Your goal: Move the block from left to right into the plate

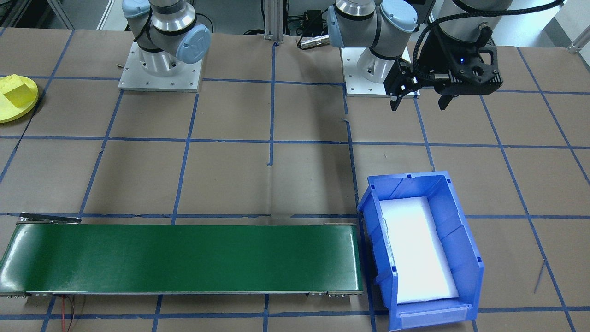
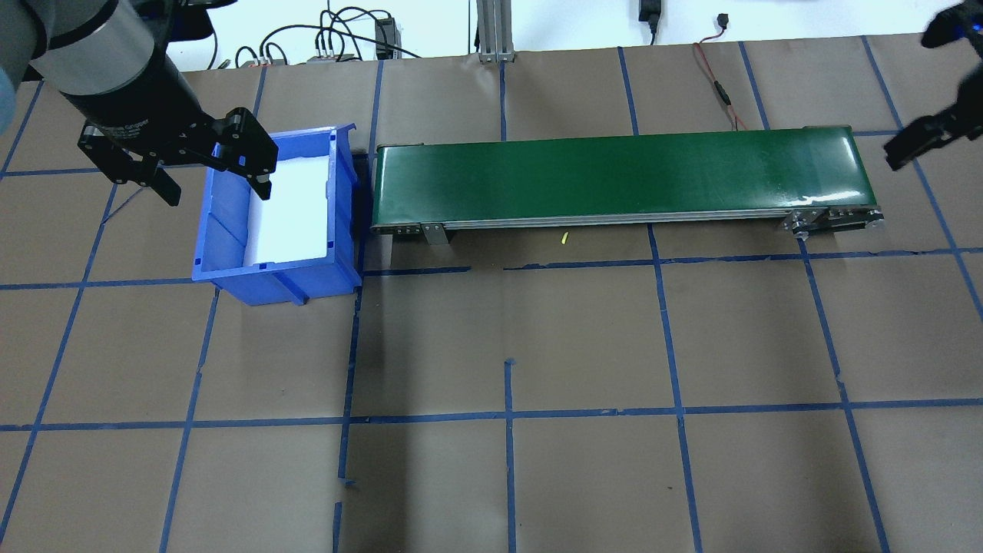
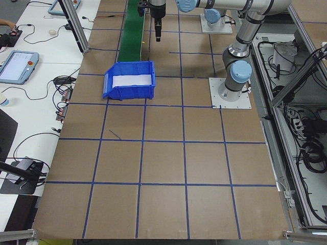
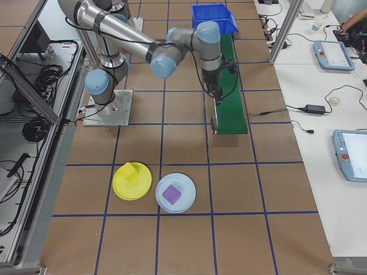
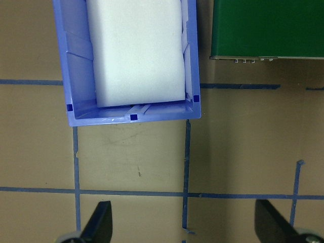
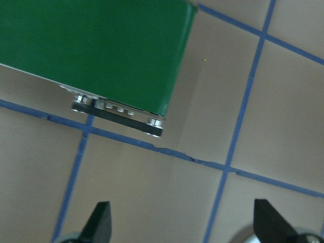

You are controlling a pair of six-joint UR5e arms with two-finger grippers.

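1. Both sets of jaws stand spread wide with nothing between them: the left gripper (image 1: 420, 99) hangs above bare table near the blue bin (image 1: 465, 240), and its own wrist camera shows two dark fingertips (image 5: 98, 223) far apart over brown paper.
2. On the right wrist camera, the right gripper (image 6: 182, 225) is likewise open, its fingertips (image 6: 101, 217) wide apart above the table just past the end of the green conveyor belt (image 6: 96, 50).
3. From overhead, the left gripper (image 2: 211, 184) appears at the bin's (image 2: 223, 253) upper-left corner, while the right gripper (image 2: 921, 142) shows only partly at the picture's far right edge.
4. A yellow plate (image 4: 120, 189) lies on the table on the robot's right side, well apart from both grippers.
5. A yellow block (image 4: 131, 172) rests on that plate, tilted.
6. Just beside the yellow plate sits a pale blue plate (image 4: 184, 203) holding a purple block (image 4: 171, 194).
7. Inside the blue bin lies a white foam pad (image 1: 417, 251).
8. The green conveyor belt (image 1: 184, 258) runs lengthwise with one end beside the bin.
9. Brown paper with blue tape lines (image 2: 507, 415) covers the table.
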